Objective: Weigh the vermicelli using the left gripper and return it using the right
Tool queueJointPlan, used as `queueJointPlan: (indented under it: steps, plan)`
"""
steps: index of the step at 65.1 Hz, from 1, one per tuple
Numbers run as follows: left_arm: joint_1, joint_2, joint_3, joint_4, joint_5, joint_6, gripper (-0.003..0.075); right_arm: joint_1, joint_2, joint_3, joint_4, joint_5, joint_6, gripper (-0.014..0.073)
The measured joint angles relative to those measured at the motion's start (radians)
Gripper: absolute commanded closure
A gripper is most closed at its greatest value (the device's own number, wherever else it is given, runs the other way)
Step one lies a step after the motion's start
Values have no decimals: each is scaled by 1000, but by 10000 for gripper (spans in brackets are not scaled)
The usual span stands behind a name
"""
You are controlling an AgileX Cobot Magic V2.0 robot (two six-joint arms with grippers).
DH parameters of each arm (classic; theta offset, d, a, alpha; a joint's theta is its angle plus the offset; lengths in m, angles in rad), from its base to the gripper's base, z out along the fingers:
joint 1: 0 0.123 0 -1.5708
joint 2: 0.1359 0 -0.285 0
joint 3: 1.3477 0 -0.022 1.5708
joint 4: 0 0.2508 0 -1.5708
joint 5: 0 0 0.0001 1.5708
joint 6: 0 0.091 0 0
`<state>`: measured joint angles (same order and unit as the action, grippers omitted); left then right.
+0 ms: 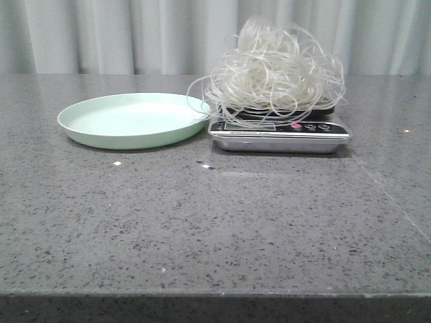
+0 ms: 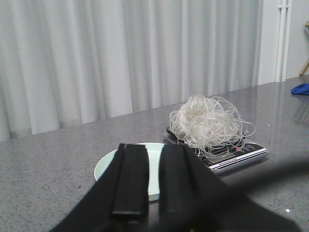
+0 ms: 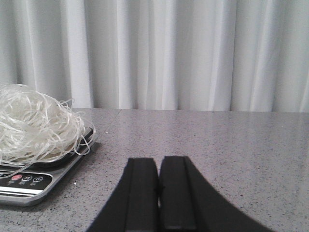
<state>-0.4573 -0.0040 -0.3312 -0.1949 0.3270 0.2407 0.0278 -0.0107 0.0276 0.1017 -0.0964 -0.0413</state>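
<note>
The vermicelli (image 1: pixel 269 67), a fluffy tangle of whitish glassy strands, sits on top of a silver kitchen scale (image 1: pixel 279 138) at the back right of centre. A few loops hang over the rim of the empty mint-green plate (image 1: pixel 135 120) just left of it. Neither gripper shows in the front view. In the left wrist view my left gripper (image 2: pixel 153 146) is slightly open and empty, well back from the plate (image 2: pixel 108 164) and the vermicelli (image 2: pixel 207 121). In the right wrist view my right gripper (image 3: pixel 158 159) is shut and empty, off to the side of the vermicelli (image 3: pixel 34 125) and scale (image 3: pixel 29 186).
A pale curtain (image 1: pixel 135 33) hangs behind the grey speckled table (image 1: pixel 215 229). Small white crumbs (image 1: pixel 116 163) lie in front of the plate. A blue object (image 2: pixel 300 89) lies at the table's far end in the left wrist view.
</note>
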Motion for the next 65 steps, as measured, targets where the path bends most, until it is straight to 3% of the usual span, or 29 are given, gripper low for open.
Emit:
queueJointPlan:
  steps: [23, 31, 44, 58, 65]
  plan:
    - [0, 0, 0, 0, 0, 0, 574, 0, 0, -76, 2, -18, 0, 436]
    - [0, 0, 0, 0, 0, 0, 574, 0, 59, -220, 2, 90, -3, 436]
    - [0, 0, 0, 2, 0, 1, 574, 0, 309, -442, 9, 322, -3, 436]
    - [0, 0, 0, 2, -2, 1, 574, 0, 453, -475, 11, 370, -3, 431]
    - [0, 0, 0, 2, -2, 1, 574, 10, 474, -492, 17, 378, -3, 343]
